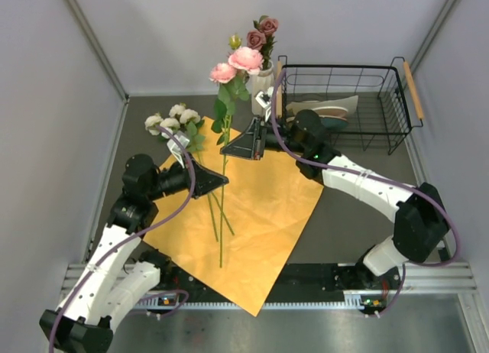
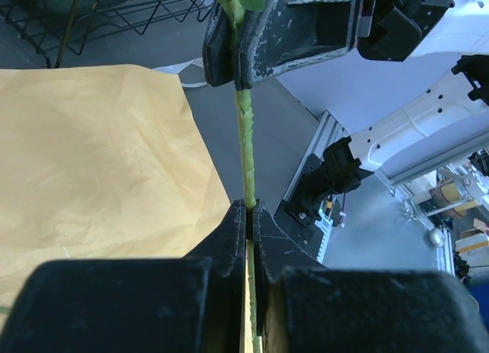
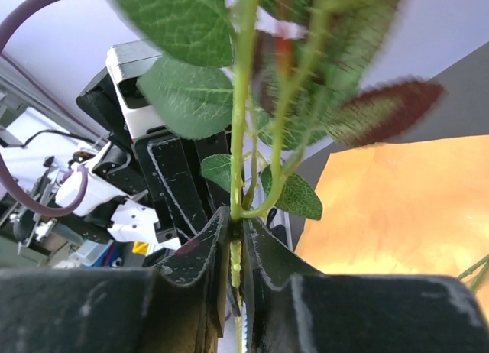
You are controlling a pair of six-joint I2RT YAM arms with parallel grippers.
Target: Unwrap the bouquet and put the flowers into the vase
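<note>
Flowers are no longer wrapped: the orange paper (image 1: 260,215) lies flat and open on the dark table (image 1: 351,223), with one corner reaching the near edge between the two arm bases. A long green stem (image 1: 225,167) crosses this paper from near to far, and both arms hold it. The left gripper (image 1: 223,182) is clenched on the stem at the lower place; from its wrist camera the two jaws press tight on the thin green stalk. A little farther along, the right gripper (image 1: 227,151) is also clamped around the same stem, just under the leaves. Above it the pink roses (image 1: 238,63) stand high. White roses (image 1: 172,122) lie at the far left corner of the paper, behind the left gripper, and their thin stems run back over the paper close to the held stem. Farther away, the white vase (image 1: 263,82) stands near the back wall with mauve roses (image 1: 260,34) already in it. The pink heads and their leaves overlap the vase's left side in the top view. The black wire basket (image 1: 340,66) stands just right of the vase, and the right arm passes in front of it.
</note>
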